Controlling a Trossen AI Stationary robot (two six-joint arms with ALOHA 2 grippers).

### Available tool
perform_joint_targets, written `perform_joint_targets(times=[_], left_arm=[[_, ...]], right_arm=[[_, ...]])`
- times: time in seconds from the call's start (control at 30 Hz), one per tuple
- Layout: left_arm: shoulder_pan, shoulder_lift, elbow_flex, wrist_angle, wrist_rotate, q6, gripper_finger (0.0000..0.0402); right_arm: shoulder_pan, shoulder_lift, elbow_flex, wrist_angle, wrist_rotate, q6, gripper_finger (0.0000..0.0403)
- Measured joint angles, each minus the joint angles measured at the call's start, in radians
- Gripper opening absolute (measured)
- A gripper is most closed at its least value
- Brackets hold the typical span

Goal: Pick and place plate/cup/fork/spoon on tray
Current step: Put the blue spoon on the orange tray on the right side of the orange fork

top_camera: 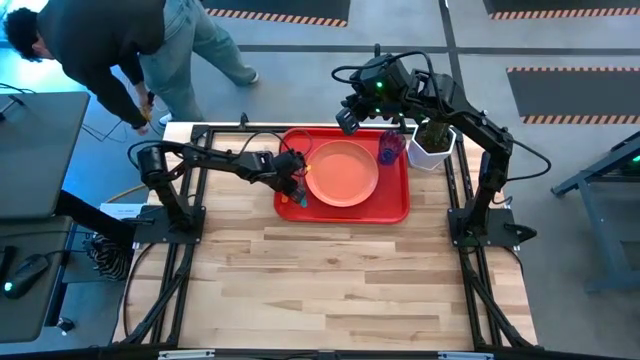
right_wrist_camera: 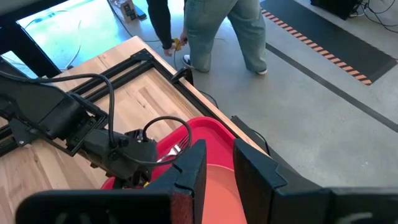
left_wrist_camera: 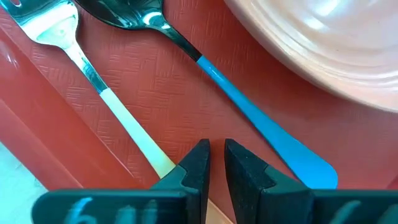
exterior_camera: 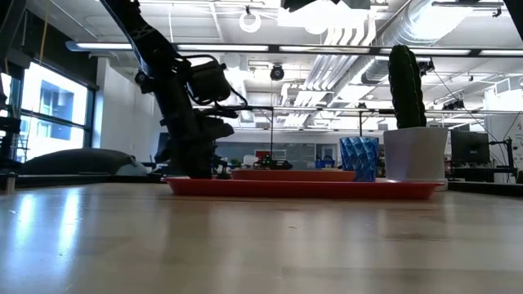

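The bench (top_camera: pixel 340 280) is carrying the tray (top_camera: pixel 398 209), which is holding the plate (top_camera: pixel 343 172) centrally, the cup (top_camera: pixel 391 147) at its cactus-pot (top_camera: pixel 432 146) corner, and the spoon (left_wrist_camera: pixel 249 112) and fork (left_wrist_camera: pixel 93 81) beside the plate. The left end effector (left_wrist_camera: pixel 215 160), narrowly parted and empty, is hovering over them; the right end effector (right_wrist_camera: pixel 217 165), narrow too, is hanging above the tray's far edge.
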Motion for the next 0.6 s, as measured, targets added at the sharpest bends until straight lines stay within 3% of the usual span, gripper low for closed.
perform_joint_targets(times=[0.6], left_arm=[[-0.043,-0.024,0.079,-0.016,0.002,0.079,0.0042]], right_arm=[[0.000,0.000,0.000,-0.001,0.000,0.000,0.0069]])
